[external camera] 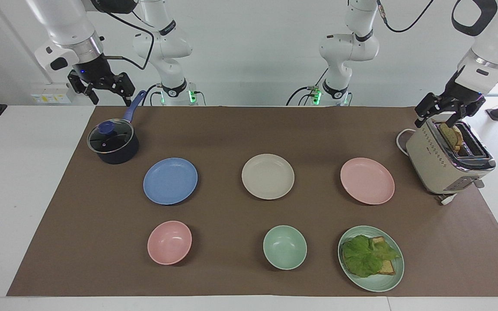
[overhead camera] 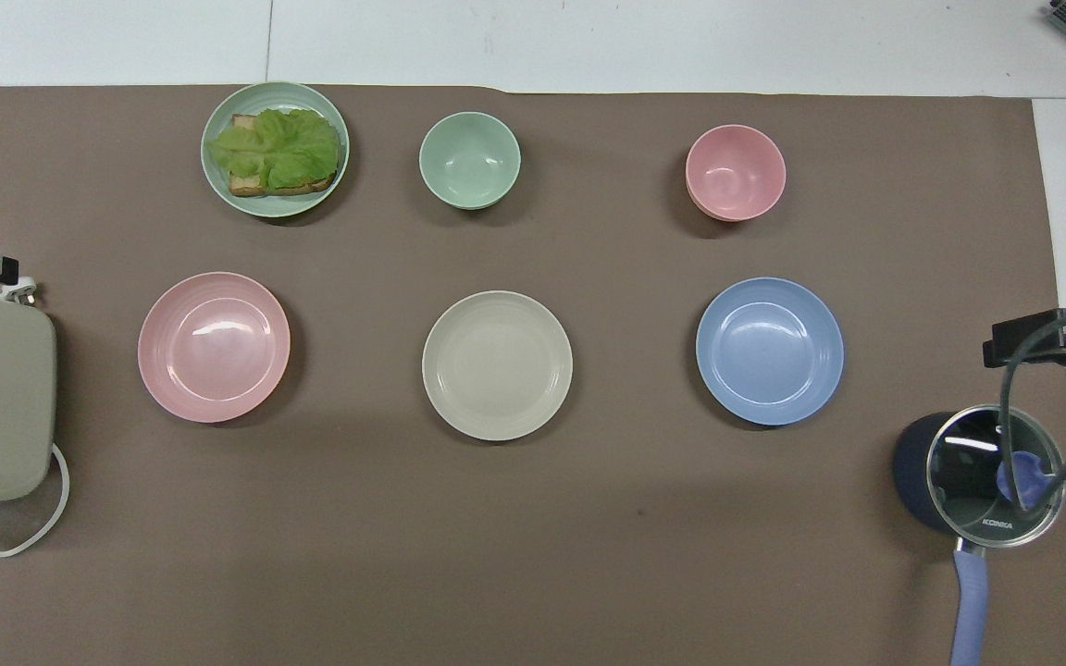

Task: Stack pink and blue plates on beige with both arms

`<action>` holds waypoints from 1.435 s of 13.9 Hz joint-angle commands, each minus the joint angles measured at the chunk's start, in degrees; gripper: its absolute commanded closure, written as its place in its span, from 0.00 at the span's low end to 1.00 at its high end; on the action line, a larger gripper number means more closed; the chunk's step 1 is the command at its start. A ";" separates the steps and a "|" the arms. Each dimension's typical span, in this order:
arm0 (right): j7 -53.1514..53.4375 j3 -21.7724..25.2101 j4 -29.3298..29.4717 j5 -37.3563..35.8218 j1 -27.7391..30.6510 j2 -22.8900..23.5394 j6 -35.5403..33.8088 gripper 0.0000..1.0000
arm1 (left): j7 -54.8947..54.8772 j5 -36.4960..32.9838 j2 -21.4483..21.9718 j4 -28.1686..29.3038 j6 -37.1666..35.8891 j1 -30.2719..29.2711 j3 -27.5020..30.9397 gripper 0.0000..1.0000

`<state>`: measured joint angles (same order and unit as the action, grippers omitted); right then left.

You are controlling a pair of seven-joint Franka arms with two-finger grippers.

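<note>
Both pincers apart, empty: left pincer (external camera: pixel 448 113) upper right, right pincer (external camera: pixel 102 88) upper left. Grab pink plate (external camera: pixel 367 180) and blue plate (external camera: pixel 170 180) by rims, centre on beige plate (external camera: pixel 268 176).

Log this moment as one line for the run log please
stage: not started | blue plate, pink plate: flanking beige plate, unstacked | left gripper: open over toaster | right gripper: open high up near saucepan
</note>
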<state>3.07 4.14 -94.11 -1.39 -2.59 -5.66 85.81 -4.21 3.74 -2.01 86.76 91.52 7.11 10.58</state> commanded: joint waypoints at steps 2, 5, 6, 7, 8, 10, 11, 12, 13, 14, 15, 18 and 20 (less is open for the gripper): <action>0.63 -0.19 -1.25 0.25 0.48 -1.37 0.15 0.00 | 0.43 -0.93 0.43 -0.10 -0.29 0.19 0.05 0.00; 0.62 -0.19 -0.90 0.25 0.48 -1.29 -0.20 0.00 | 0.43 -0.93 0.52 -0.01 -0.20 0.10 0.14 0.00; 0.71 -0.02 -0.81 0.16 0.48 -1.29 -0.03 0.00 | 0.43 -0.93 0.60 0.16 -0.29 0.10 0.23 0.00; 0.63 -0.10 -0.81 0.25 0.56 -1.29 0.06 0.00 | 0.43 -0.93 0.78 0.25 -0.38 0.10 0.23 0.00; 0.54 -0.45 -0.81 0.07 0.30 -1.20 0.15 0.00 | 0.43 -0.93 0.78 0.34 -0.46 0.10 0.23 0.00; 0.27 -0.54 -1.16 -0.02 0.47 -1.37 0.41 0.00 | 0.43 -0.93 0.78 0.34 -0.55 0.01 0.23 0.00; -0.08 -0.37 -1.60 -0.02 0.48 -1.38 2.76 0.00 | 0.43 -0.93 0.78 0.42 -0.55 0.01 0.23 0.00; -0.51 -0.28 -2.38 -0.02 0.48 -1.46 4.35 0.00 | 0.43 -0.93 0.95 0.77 -0.55 0.01 0.23 0.00; -0.52 -0.28 -2.48 0.07 0.48 -1.55 4.54 0.00 | 0.43 -0.93 1.13 0.86 -0.55 0.01 0.23 0.00; -0.52 -0.19 -2.57 0.07 0.48 -1.81 4.54 0.00 | 0.43 -0.93 1.22 1.30 -0.47 0.01 0.23 0.00; -0.52 -0.19 -2.65 0.07 0.48 -1.81 4.46 0.00 | 0.43 -0.93 1.22 1.65 -0.47 0.10 0.23 0.00; -0.52 -0.28 -2.92 0.07 0.48 -1.90 4.37 0.00 | 0.34 -1.02 1.13 3.58 0.85 -0.33 0.23 0.00; -0.52 -0.19 -2.92 0.07 0.48 -1.90 4.19 0.00 | 0.34 -1.02 1.13 6.74 3.56 -0.60 0.23 0.00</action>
<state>3.06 4.14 -94.82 -1.39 -2.60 -5.81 88.94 -4.20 3.67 -2.05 89.34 92.07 6.88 10.85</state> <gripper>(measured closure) 0.000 0.000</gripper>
